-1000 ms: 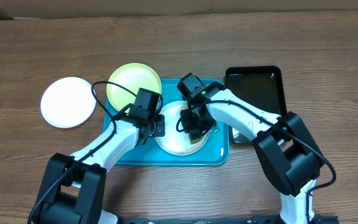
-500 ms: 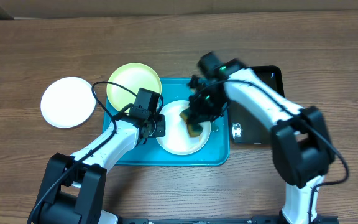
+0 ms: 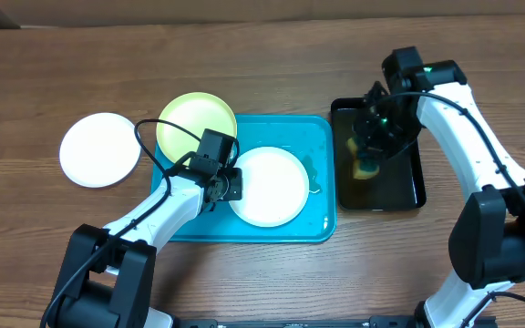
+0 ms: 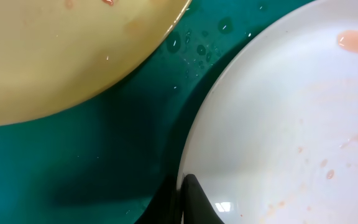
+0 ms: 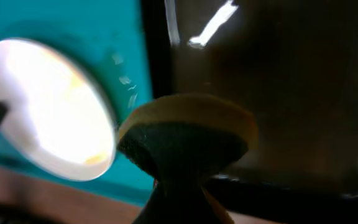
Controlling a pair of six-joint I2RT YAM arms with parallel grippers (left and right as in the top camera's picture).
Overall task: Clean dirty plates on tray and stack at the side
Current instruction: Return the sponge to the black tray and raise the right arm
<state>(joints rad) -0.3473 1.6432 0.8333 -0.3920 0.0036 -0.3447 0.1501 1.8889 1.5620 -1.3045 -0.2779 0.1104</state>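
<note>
I've swung the right gripper (image 3: 369, 157), clamped on the sponge (image 3: 365, 170), out over the basin (image 3: 410, 196); the left gripper (image 3: 231, 185) pinches the white plate (image 3: 270, 187).

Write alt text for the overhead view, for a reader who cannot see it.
The right gripper holds a sponge over the black basin, while the left gripper pinches the rim of a white plate on the turquoise tray. A yellow-green plate overlaps the tray's far-left corner; a second white plate lies on the table nearby.
</note>
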